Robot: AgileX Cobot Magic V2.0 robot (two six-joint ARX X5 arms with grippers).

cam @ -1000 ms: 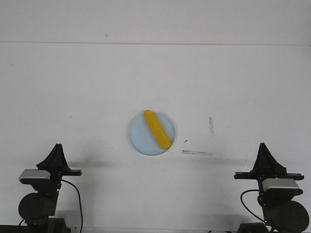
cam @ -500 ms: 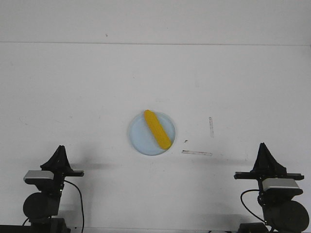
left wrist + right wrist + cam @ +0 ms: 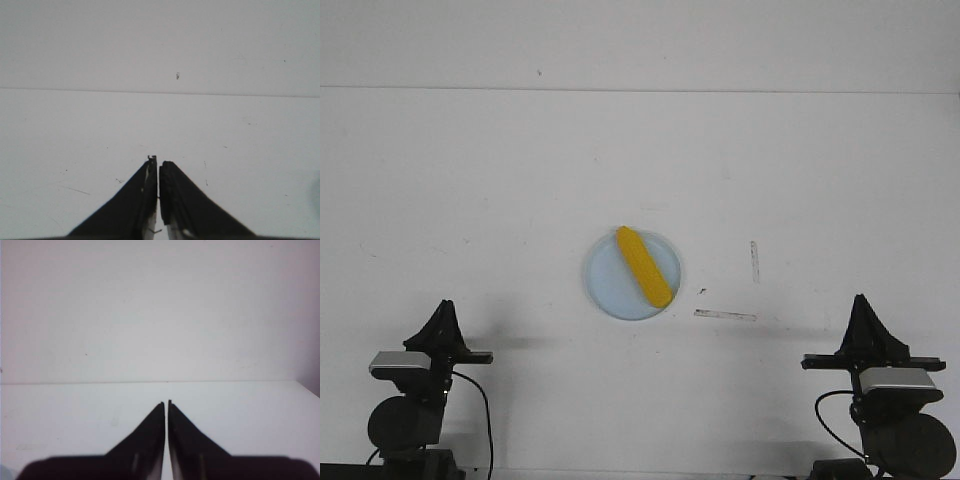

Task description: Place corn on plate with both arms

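The yellow corn [image 3: 643, 265] lies diagonally across the pale blue plate [image 3: 605, 285] in the middle of the white table. My left gripper [image 3: 443, 312] is shut and empty at the near left, far from the plate; in the left wrist view [image 3: 158, 161] its jaws are together over bare table. My right gripper [image 3: 863, 306] is shut and empty at the near right; in the right wrist view [image 3: 166, 403] its jaws are together. Neither wrist view shows the corn, but both show a bit of the plate at the edge.
Two strips of clear tape [image 3: 725, 315] [image 3: 754, 261] lie on the table right of the plate. The table's far edge [image 3: 640, 89] meets a white wall.
My left arm has shifted a little right, staying at the near left. The right arm, the corn and the plate have not moved.
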